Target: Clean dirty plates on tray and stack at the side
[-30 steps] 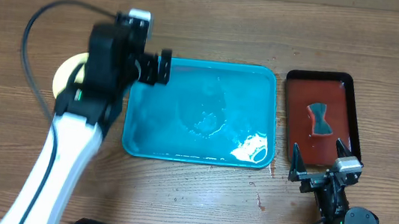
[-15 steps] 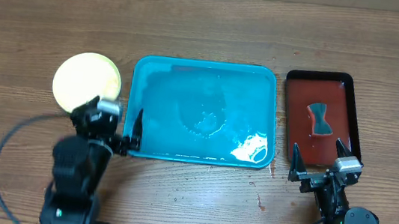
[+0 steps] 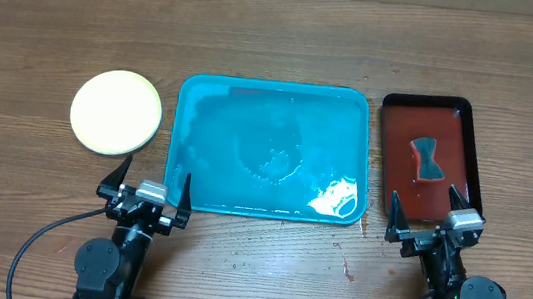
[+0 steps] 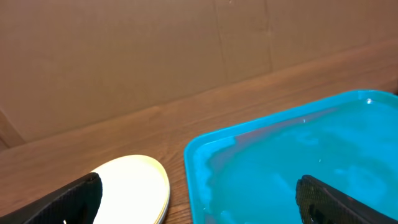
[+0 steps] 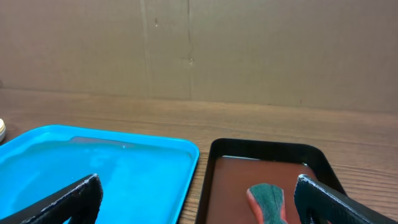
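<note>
On the far left of the wooden table we see a round yellow-green plate with a cream middle. It lies flat on the wood, just beside the left side of the big blue tray, not on it. Its top looks clean. We cannot tell how many plates lie under it.

In front of the plate, near the table's front edge, sits the left gripper. Its two dark fingers are spread wide and hold nothing. One points toward the plate, and the other ends by the tray's front left corner.

In the middle is the blue tray. Its floor is wet and shiny, with a white gleam near the front right corner.

Just to the right, with a thin strip of wood between, is a smaller black tray that is dark red inside. A sponge lies in it, red with a dark green top and pinched in the middle like a bow.

At the front of that small tray sits the right gripper. Its fingers are wide apart too and grip nothing, and their tips reach over the small tray's front edge. Behind the table stands a brown cardboard wall.
</note>
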Controlling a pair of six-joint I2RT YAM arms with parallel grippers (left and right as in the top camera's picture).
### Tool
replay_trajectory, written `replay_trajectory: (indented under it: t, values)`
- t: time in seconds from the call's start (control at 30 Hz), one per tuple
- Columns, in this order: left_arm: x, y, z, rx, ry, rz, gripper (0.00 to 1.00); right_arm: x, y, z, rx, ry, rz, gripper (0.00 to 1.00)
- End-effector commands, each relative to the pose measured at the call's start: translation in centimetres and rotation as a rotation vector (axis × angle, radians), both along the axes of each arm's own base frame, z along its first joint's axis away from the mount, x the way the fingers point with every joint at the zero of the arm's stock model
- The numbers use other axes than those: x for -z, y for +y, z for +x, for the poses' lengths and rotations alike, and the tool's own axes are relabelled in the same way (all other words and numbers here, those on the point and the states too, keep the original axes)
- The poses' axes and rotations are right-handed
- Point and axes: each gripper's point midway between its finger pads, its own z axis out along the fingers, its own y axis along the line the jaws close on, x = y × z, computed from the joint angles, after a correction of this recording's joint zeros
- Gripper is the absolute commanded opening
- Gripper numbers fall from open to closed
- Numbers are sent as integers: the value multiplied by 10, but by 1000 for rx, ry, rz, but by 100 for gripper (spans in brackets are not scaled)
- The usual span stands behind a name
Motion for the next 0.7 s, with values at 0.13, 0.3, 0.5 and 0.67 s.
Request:
replay_trajectory:
  t: [0.13, 0.3, 0.5, 0.67]
  values:
    - [18, 3, -1, -8, 1, 26, 100, 2, 0, 0, 4, 0, 7, 100]
    - [16, 2, -2, -6, -1, -15, 100, 2, 0, 0, 4, 0, 7, 100]
    - [16, 2, -1, -6, 1, -17, 100, 2, 0, 0, 4, 0, 7, 100]
    - [16, 2, -1, -6, 1, -17, 100, 2, 0, 0, 4, 0, 7, 100]
